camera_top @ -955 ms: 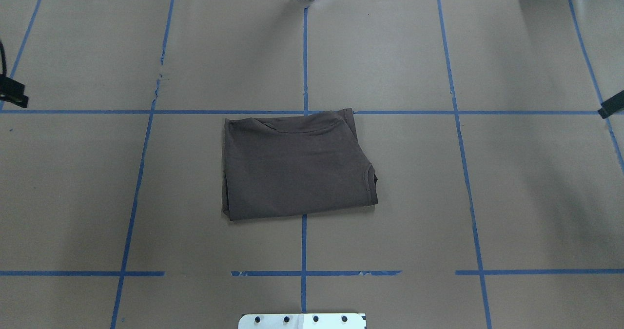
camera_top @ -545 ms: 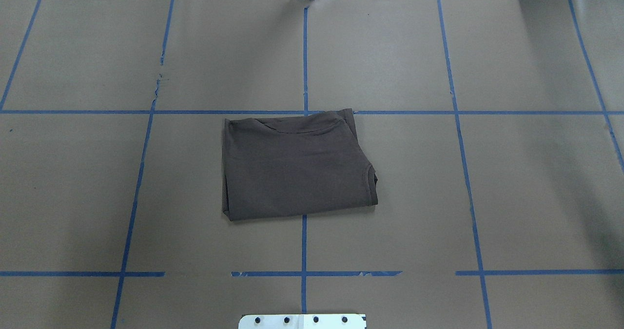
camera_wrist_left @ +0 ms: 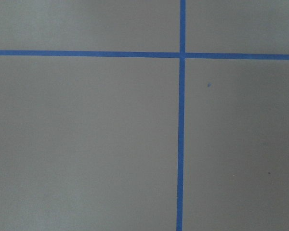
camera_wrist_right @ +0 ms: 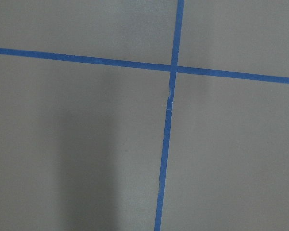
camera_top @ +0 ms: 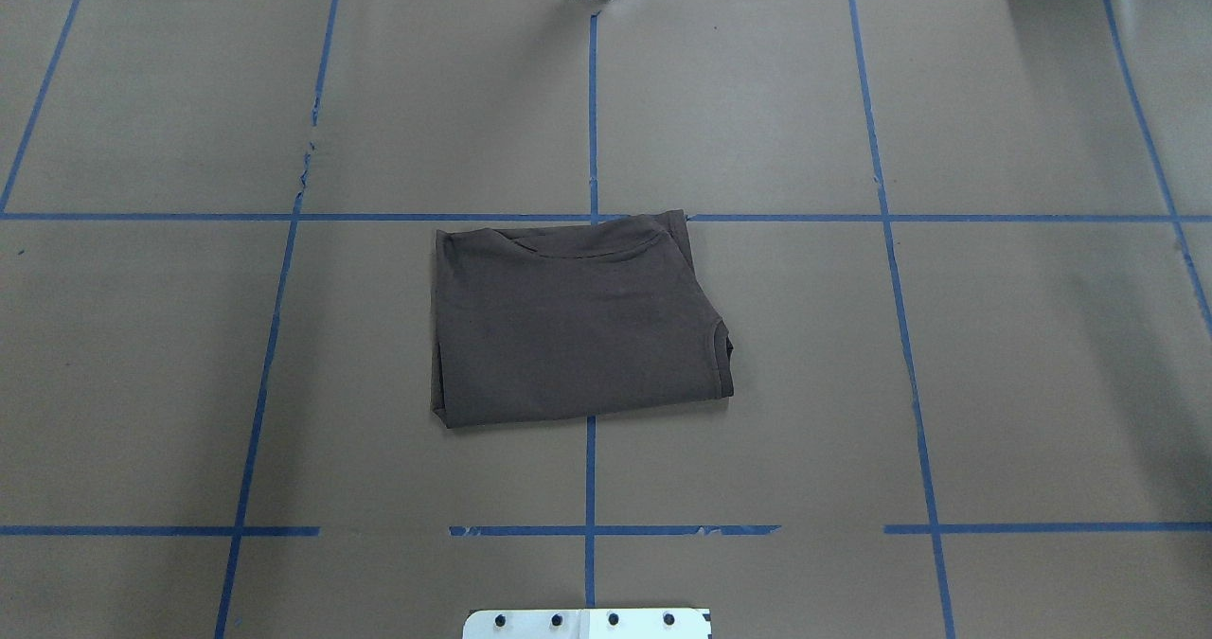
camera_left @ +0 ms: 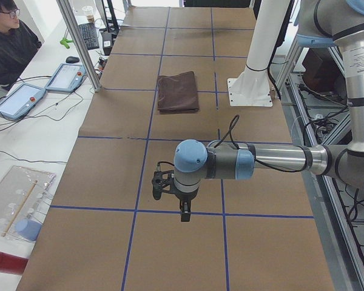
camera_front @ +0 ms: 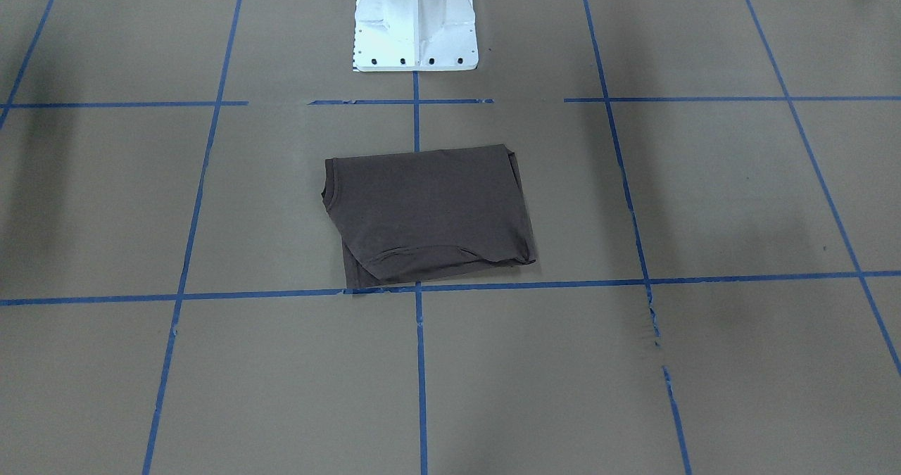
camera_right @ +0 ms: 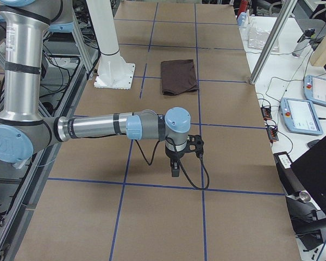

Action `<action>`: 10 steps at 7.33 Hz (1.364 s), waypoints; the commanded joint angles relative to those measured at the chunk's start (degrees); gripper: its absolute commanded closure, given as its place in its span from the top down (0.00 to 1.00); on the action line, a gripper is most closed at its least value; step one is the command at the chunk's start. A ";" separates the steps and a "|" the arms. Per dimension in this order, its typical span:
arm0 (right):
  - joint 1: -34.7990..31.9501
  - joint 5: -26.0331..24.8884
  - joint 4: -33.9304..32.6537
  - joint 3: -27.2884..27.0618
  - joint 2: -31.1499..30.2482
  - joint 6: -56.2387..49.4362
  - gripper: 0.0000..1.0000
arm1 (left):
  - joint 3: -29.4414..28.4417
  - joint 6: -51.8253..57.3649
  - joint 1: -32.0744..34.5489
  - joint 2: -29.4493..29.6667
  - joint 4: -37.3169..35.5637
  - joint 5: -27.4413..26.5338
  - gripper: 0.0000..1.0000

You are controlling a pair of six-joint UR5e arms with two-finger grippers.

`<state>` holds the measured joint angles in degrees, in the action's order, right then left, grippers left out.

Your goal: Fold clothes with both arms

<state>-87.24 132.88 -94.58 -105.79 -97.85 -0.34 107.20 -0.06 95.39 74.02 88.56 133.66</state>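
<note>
Reaching the left arm (camera_left: pixel 273 159) out level over the left end of the table (camera_top: pixel 142 355), with the left end effector (camera_left: pixel 183 216) pointing down above a blue tape line (camera_left: pixel 109 208). Holding its jaws wide open. Showing only brown paper and crossing tape in the left wrist view.

Showing the T-shirt (camera_top: pixel 573 327) lying flat at the middle of the table, folded into a rough rectangle, touched by neither arm and well apart from both end effectors. Resting its far edge against the crosswise tape line and straddling the centre line, with the collar curve (camera_top: pixel 578 249) along the far edge and a sleeve hem (camera_top: pixel 720 355) at the right. Standing the white pedestal (camera_front: pixel 415 24) near the shirt, on the robot's side.

Stretching the right arm (camera_right: pixel 92 126) level over the right end of the table, with the right end effector (camera_right: pixel 175 172) pointing down above the paper. Holding its jaws wide open too.
</note>
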 commanded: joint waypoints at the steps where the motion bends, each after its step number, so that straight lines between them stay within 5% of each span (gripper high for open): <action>1: -0.04 0.54 -0.07 0.05 0.03 0.07 1.00 | 0.72 0.15 0.15 -1.51 0.04 1.24 1.00; 10: -0.04 1.42 -0.07 0.14 0.03 -0.01 1.00 | 0.02 0.15 -6.01 2.35 4.43 1.52 1.00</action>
<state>-87.28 134.21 -94.67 -105.65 -97.82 -0.28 107.38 0.09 89.43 75.75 93.01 135.09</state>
